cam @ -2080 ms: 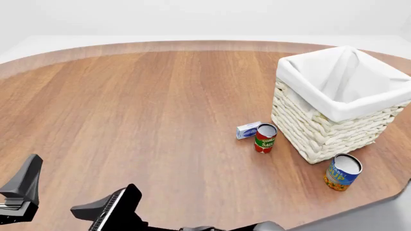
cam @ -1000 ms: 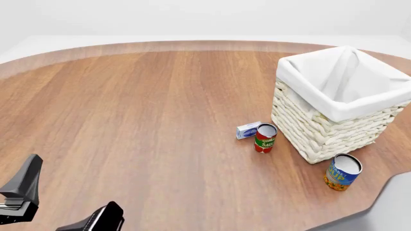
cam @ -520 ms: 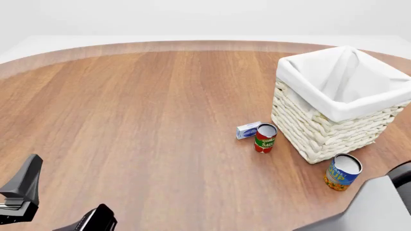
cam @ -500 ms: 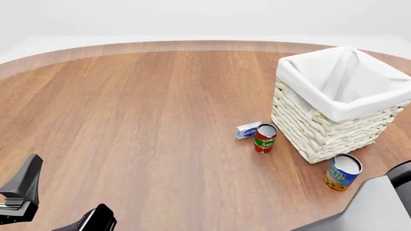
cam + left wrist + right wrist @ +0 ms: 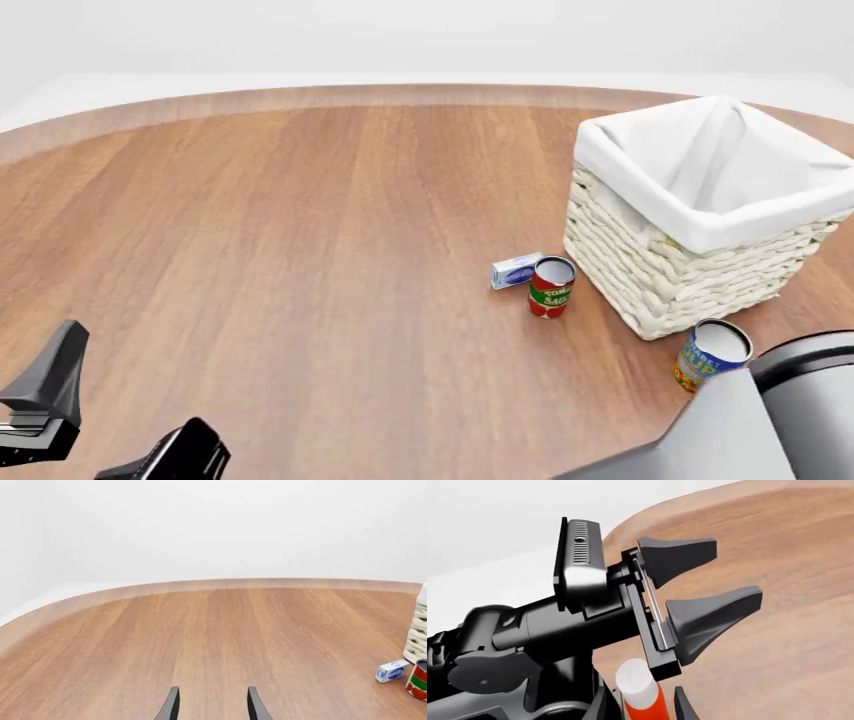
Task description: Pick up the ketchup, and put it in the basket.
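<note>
The ketchup (image 5: 642, 696), a red bottle with a white cap, shows only in the right wrist view. It stands between the tips of my right gripper (image 5: 640, 708), which is open with a small gap on each side. It is out of the front view. Close beyond it my left gripper (image 5: 737, 570) hangs open and empty, also seen from its own wrist (image 5: 212, 707) and at the front view's lower left edge (image 5: 47, 385). The basket (image 5: 667, 270), woven and white-lined, stands at the far right.
A short red tomato can (image 5: 550, 287) and a small blue-white box (image 5: 514, 270) sit just left of the basket. A blue can (image 5: 707, 358) stands in front of it. My right arm's grey link (image 5: 761, 420) fills the lower right corner.
My right arm's grey link has risen into the lower right corner, now covering part of the blue can. Its black wrist part has slid down-left. The left gripper has not moved.
</note>
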`<move>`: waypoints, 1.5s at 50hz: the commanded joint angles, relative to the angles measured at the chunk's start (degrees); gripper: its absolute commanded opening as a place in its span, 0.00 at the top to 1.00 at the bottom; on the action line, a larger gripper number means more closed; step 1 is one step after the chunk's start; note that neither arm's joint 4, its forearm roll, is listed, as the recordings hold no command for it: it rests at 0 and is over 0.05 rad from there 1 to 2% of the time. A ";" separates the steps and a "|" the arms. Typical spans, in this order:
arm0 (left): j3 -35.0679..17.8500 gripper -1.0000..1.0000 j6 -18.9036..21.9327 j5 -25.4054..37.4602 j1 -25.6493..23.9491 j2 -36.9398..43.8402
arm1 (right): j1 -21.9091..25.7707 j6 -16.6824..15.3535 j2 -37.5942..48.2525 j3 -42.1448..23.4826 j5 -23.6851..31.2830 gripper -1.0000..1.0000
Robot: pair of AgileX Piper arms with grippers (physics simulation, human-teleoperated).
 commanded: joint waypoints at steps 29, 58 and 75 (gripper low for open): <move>0.00 0.00 0.00 0.00 -0.01 -0.02 | -0.80 0.49 5.59 -5.09 2.01 1.00; 0.00 0.00 0.01 0.00 0.00 -0.01 | -2.38 0.87 1.47 -2.76 1.01 1.00; 0.00 0.00 0.00 0.00 0.00 -0.01 | -3.81 1.12 1.07 -1.42 -0.19 1.00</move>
